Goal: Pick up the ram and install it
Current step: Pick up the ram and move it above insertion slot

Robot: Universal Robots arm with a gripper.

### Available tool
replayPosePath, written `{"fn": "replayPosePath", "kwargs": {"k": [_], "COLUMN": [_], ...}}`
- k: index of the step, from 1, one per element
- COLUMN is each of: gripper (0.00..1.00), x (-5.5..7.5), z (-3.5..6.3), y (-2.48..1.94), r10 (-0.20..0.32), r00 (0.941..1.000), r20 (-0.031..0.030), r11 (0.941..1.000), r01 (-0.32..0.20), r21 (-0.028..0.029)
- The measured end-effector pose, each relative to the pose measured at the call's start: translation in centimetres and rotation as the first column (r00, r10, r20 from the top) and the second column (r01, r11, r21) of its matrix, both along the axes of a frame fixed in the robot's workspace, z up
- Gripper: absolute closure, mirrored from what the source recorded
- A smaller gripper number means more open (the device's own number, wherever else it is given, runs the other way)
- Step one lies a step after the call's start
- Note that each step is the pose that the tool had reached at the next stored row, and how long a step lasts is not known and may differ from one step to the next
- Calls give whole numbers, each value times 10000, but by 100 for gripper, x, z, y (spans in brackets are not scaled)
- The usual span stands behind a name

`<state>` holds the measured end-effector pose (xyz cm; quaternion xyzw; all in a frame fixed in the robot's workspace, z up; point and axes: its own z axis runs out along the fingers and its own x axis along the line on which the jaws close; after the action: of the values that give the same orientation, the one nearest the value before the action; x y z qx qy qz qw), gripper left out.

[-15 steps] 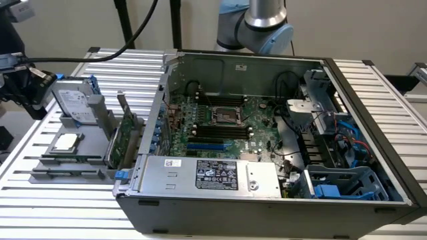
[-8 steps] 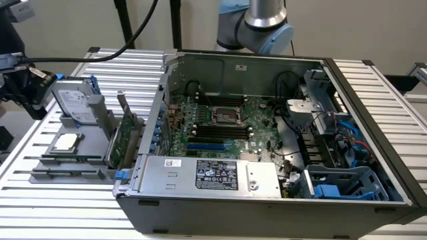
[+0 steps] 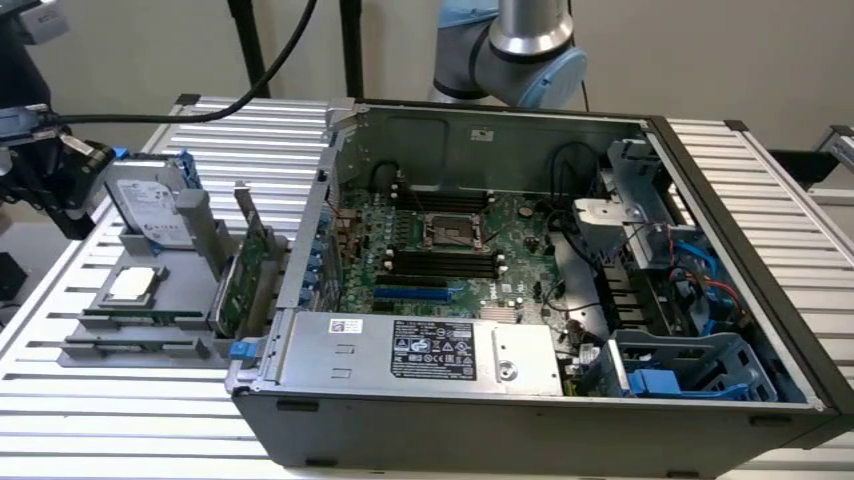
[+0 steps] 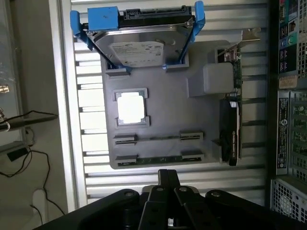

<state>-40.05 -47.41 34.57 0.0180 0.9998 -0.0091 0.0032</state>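
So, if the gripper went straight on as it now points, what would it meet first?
Most likely the ram, held at the edge of the grey tray nearest the gripper, though depth is unclear.

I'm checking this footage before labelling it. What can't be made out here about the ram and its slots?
Wrist view: the ram stands edge-on in the grey tray; its chips are hidden.
Wrist view: between the other holders, nearer the processor, a line too thin to call a second stick.
Exterior view: the black memory slots are too small to show whether their latches are open.
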Motion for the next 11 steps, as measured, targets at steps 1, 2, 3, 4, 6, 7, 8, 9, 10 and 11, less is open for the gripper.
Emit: {"fn": "replayPosePath", "kwargs": {"k": [1,2,3,4,6,7,8,9,10,11], "gripper": [100,100,100,100,100,100,100,100,100,100], "x": [0,0,0,0,1,1,1,1,0,0], "z": [-1,-2,-4,-6,-12,-16,-22,-26,-32,-37], "y": [0,0,0,0,0,0,1,0,0,0], "r10": [180,348,540,718,1077,1255,1434,1611,1805,1981], "r00": [9998,9994,9985,9974,9942,9921,9897,9869,9836,9802], "r20": [0,1,1,1,2,3,4,2,2,2], "r11": [9998,9994,9985,9974,9942,9921,9897,9869,9836,9802], "r01": [-180,-348,-540,-718,-1077,-1255,-1434,-1611,-1805,-1981], "r21": [0,0,1,1,1,2,2,1,1,1]}}
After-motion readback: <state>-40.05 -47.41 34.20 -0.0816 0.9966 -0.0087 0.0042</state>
